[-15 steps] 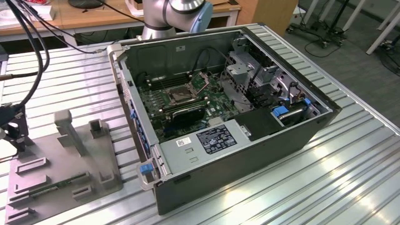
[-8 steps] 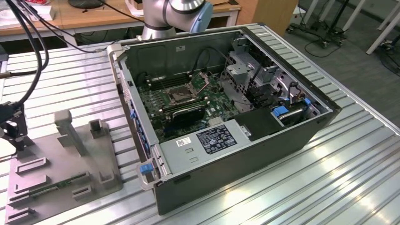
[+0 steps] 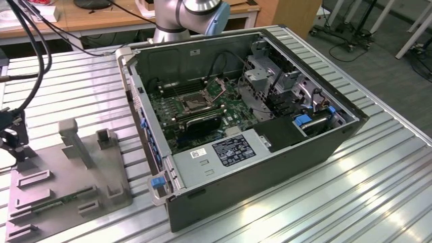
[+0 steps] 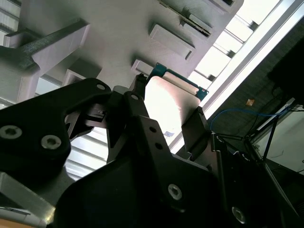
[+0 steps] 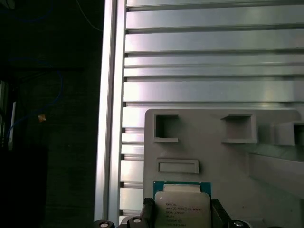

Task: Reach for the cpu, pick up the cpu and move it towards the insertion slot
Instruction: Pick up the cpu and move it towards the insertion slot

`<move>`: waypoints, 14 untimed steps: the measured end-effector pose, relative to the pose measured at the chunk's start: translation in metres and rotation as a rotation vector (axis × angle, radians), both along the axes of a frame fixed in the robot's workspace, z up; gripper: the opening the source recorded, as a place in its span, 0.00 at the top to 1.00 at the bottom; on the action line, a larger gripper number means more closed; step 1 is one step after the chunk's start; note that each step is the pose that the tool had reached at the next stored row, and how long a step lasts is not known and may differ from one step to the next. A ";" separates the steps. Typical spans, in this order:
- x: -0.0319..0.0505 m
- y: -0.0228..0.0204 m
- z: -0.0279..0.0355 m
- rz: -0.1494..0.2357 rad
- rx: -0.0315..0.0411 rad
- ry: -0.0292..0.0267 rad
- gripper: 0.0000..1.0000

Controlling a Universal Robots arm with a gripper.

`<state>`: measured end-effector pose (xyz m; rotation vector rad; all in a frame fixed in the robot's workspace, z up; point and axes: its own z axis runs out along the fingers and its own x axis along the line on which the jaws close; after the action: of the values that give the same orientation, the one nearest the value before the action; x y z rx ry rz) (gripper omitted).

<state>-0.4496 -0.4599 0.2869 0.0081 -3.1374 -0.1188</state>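
Exterior view's far left: gripper over grey fixture plate. In both wrist views its 2 fingers are clamped on opp. edges of the cpu, by a small rect. recess. Well right: open PC case w/ the insertion slot on its green board.
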 end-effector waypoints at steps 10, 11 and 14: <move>0.0000 0.0000 0.0072 0.000 0.0000 0.0000 0.46; 0.0000 0.0000 0.0080 0.000 0.0000 -0.0001 0.46; 0.0000 0.0000 0.0118 0.000 -0.0001 0.0000 0.46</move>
<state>-0.4496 -0.4599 0.2986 0.0081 -3.1374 -0.1188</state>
